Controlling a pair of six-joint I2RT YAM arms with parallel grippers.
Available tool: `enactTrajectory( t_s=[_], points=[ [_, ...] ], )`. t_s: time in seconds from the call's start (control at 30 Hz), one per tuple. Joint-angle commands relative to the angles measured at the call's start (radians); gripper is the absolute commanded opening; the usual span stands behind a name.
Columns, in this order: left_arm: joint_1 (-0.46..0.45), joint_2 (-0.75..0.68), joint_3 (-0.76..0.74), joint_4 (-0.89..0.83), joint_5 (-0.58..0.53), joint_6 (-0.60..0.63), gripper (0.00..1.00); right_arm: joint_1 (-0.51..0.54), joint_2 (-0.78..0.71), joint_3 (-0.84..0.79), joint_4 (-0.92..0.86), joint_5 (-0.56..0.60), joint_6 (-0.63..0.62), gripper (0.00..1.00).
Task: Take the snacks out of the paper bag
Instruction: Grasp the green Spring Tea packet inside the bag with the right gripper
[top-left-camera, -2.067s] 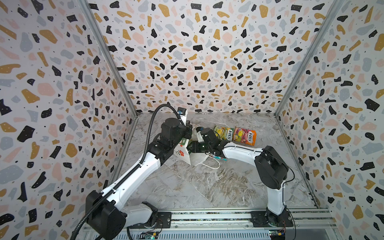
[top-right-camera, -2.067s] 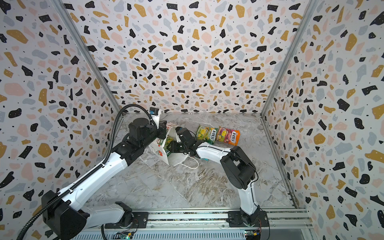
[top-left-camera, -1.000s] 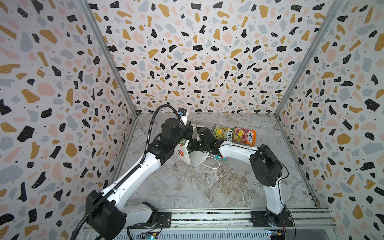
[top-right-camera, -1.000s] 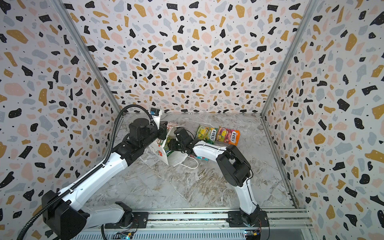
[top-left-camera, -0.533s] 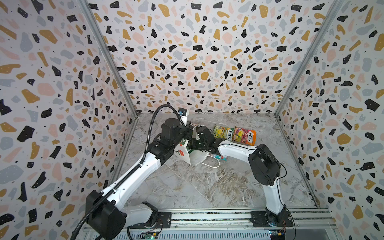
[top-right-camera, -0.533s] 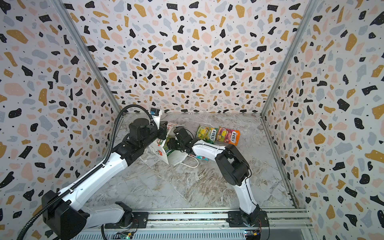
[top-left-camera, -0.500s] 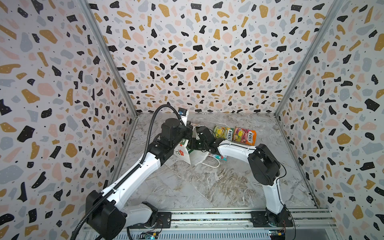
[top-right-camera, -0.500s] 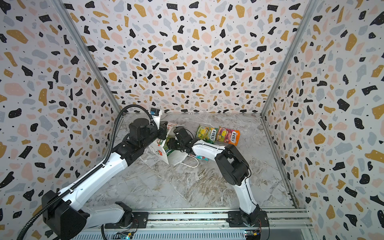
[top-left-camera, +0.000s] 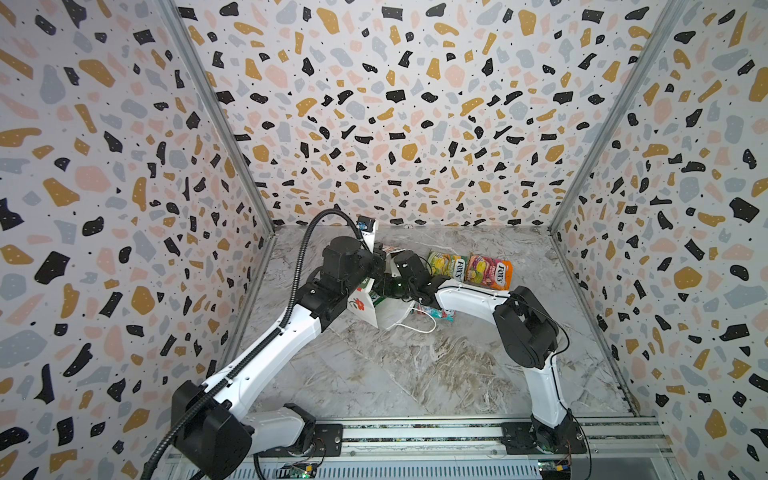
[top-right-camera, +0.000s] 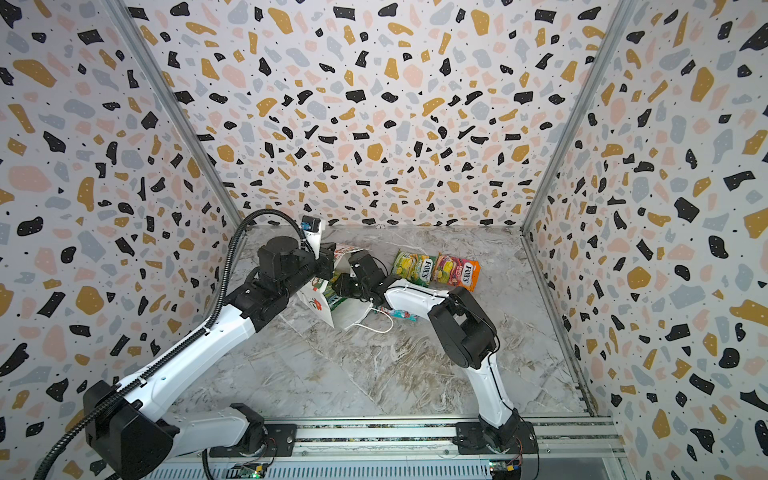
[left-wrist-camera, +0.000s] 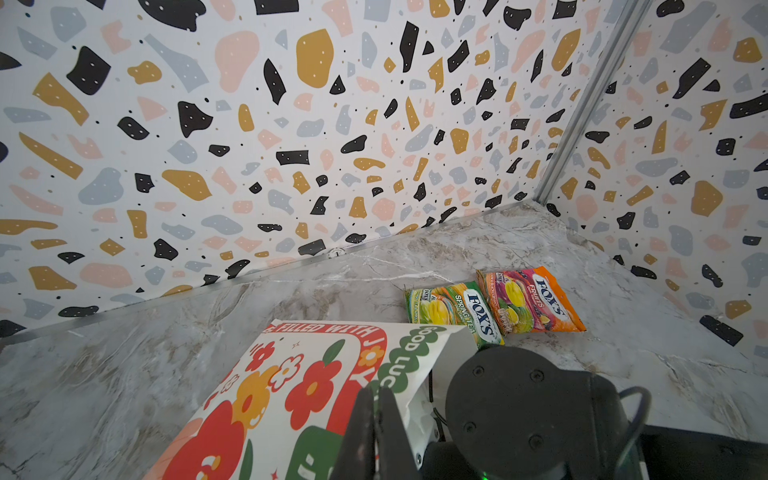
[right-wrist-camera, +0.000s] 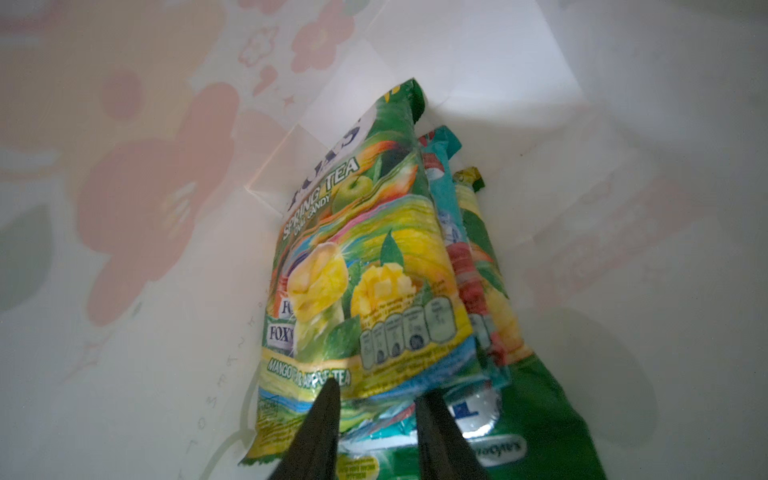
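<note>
The white paper bag (top-left-camera: 390, 313) (top-right-camera: 318, 303) (left-wrist-camera: 291, 374) lies tilted on the table with its mouth toward the right. My left gripper (left-wrist-camera: 376, 390) (top-left-camera: 380, 266) is shut on the bag's upper rim. My right gripper (right-wrist-camera: 377, 392) reaches inside the bag, with only its fingers hidden in both top views. Its fingers stand apart around the near ends of a green-yellow snack packet (right-wrist-camera: 365, 257) and a teal one (right-wrist-camera: 444, 195) stacked behind it. Out on the table lie a green-yellow packet (top-left-camera: 446, 264) (left-wrist-camera: 453, 309), an orange one (top-left-camera: 488, 270) (left-wrist-camera: 528, 301) and a teal-red one (top-left-camera: 436, 311) (top-right-camera: 399, 313).
The bag's white cord handle (top-left-camera: 419, 328) trails on the marble table (top-left-camera: 415, 365) in front of the bag. Patterned walls close in the back and both sides. The right forearm (top-left-camera: 469, 297) stretches over the teal-red packet.
The right arm's elbow has swung a little to the left, pushing its gripper further into the bag. The left arm and the bag have stayed put.
</note>
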Motion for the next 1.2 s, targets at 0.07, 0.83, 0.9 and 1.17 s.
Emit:
enactTrajectory(
  t_s=[0.07,0.83,0.9,1.17],
  points=[
    [0.000,-0.024,-0.010,0.036,0.003,0.014,0.00,-0.013,0.000,0.024,0.061,0.001,0.075,0.35],
    [-0.001,-0.029,-0.010,0.035,-0.029,0.009,0.00,-0.014,0.022,0.022,0.143,0.058,0.140,0.00],
    [0.000,-0.027,-0.009,0.033,-0.040,0.006,0.00,-0.014,-0.009,-0.006,0.141,0.058,0.109,0.00],
    [0.000,-0.016,-0.006,0.025,-0.063,0.004,0.00,-0.023,-0.120,-0.081,0.088,0.048,-0.028,0.00]
  ],
)
